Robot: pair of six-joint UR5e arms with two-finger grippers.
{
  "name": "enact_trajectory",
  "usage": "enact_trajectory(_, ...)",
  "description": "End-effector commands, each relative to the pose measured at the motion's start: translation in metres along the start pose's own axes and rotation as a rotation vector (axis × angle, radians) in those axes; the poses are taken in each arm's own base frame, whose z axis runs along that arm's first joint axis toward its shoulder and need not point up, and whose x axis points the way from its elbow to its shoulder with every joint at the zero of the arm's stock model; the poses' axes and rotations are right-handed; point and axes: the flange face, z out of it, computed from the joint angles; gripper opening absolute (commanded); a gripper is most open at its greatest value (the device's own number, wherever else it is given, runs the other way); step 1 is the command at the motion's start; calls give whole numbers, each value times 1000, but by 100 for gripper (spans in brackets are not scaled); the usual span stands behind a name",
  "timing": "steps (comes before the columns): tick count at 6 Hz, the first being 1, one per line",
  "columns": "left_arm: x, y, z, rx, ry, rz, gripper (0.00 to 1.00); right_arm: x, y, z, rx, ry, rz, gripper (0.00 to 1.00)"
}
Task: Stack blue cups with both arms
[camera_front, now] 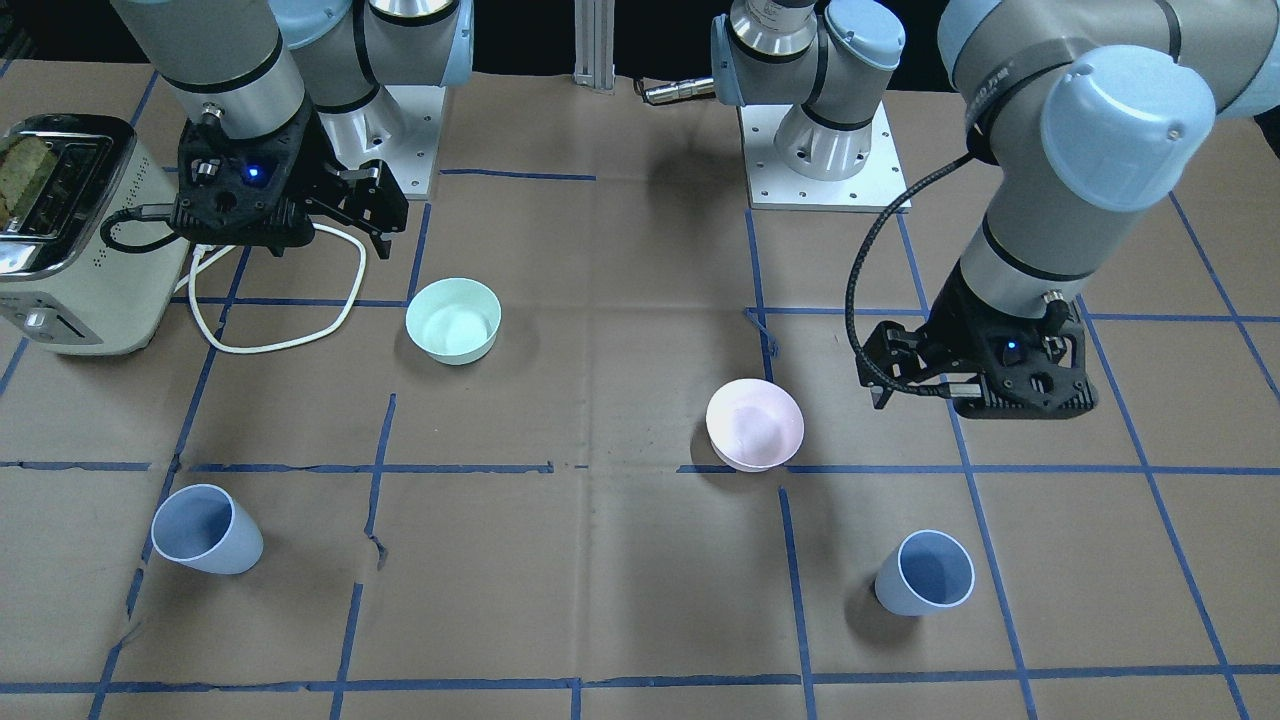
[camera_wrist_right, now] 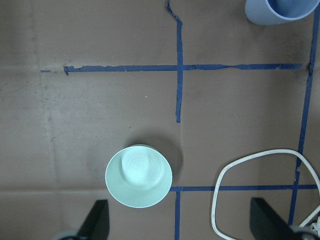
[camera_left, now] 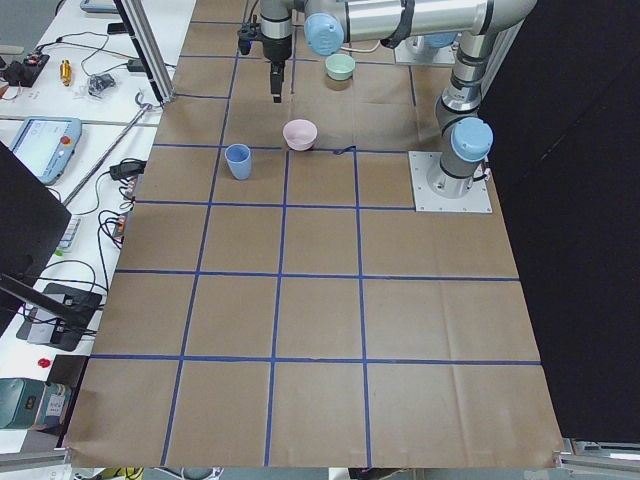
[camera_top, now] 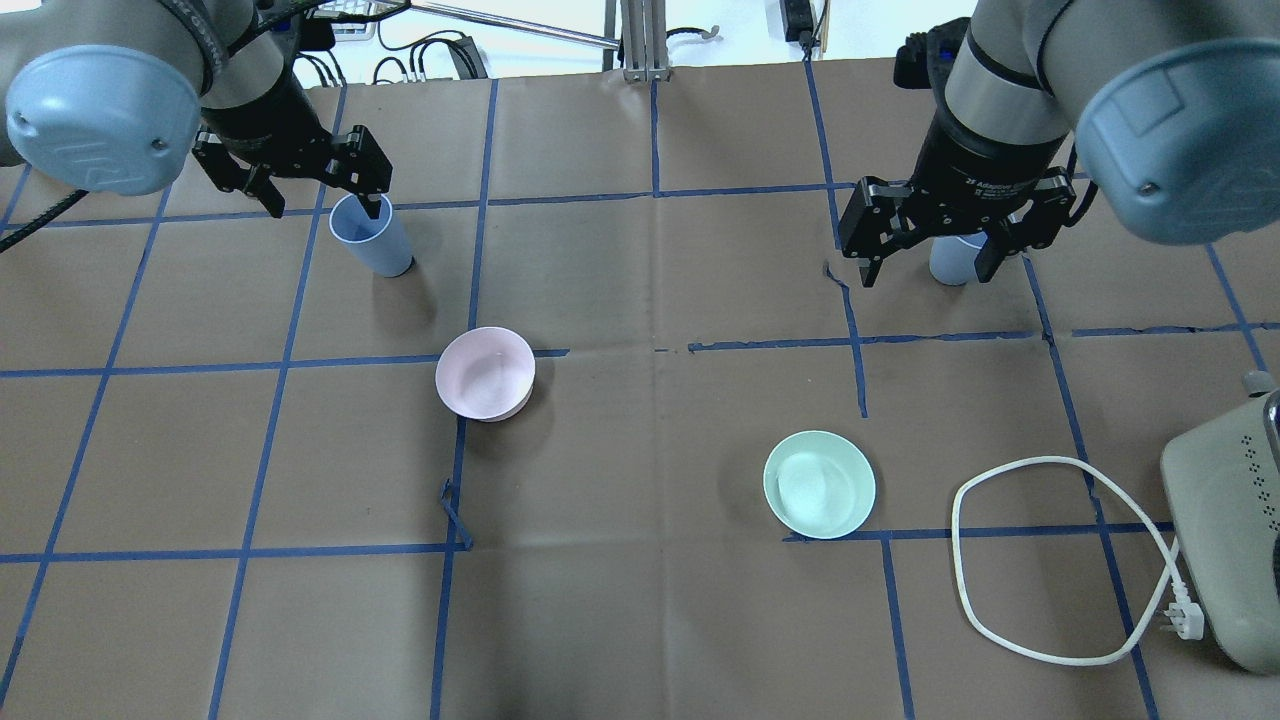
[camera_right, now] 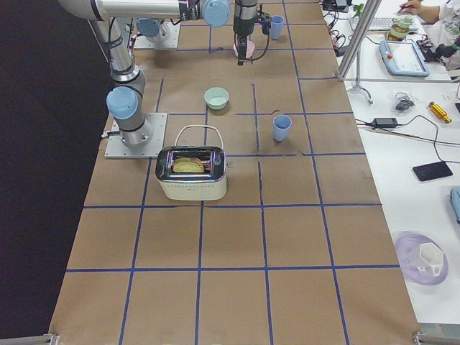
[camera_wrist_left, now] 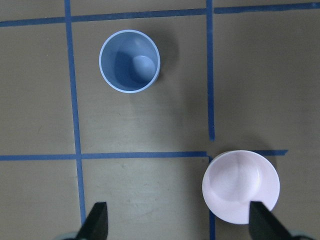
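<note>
Two pale blue cups stand upright on the brown paper. One cup (camera_top: pixel 370 236) is at the far left, also seen in the left wrist view (camera_wrist_left: pixel 129 61) and the front view (camera_front: pixel 925 572). The other cup (camera_top: pixel 950 264) is at the far right, partly hidden by my right gripper, and shows in the front view (camera_front: pixel 205 530) and the right wrist view (camera_wrist_right: pixel 280 10). My left gripper (camera_top: pixel 318 195) hovers open and empty, high over the table, nearer my base than its cup. My right gripper (camera_top: pixel 928 262) hovers open and empty, likewise short of its cup.
A pale pink bowl (camera_top: pixel 485 372) sits left of centre and a mint-green bowl (camera_top: pixel 819 483) right of centre. A cream toaster (camera_top: pixel 1225 545) with a looped white cord (camera_top: pixel 1050 560) stands at the near right edge. Blue tape lines grid the table.
</note>
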Motion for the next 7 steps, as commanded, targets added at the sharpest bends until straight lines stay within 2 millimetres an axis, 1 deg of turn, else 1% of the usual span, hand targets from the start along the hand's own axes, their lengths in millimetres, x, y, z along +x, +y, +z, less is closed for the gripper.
enact_trajectory(1,-13,-33,47,38,1,41,99,1,-1,0,8,6,1,100)
enact_trajectory(2,-13,-48,76,60,-1,63,99,2,-4,-14,39,13,3,100)
enact_trajectory(3,-10,-58,97,64,-1,70,99,8,-14,-30,69,-3,10,100)
enact_trajectory(4,-7,-64,111,67,-2,63,99,38,-45,-29,62,-9,62,100)
enact_trajectory(5,-5,-66,123,60,-1,65,99,76,-69,-35,74,-10,93,100)
enact_trajectory(6,5,-69,140,36,3,80,99,114,-103,-19,47,-11,26,100)
enact_trajectory(7,11,-70,149,23,7,87,98,152,-135,-11,40,-12,15,100)
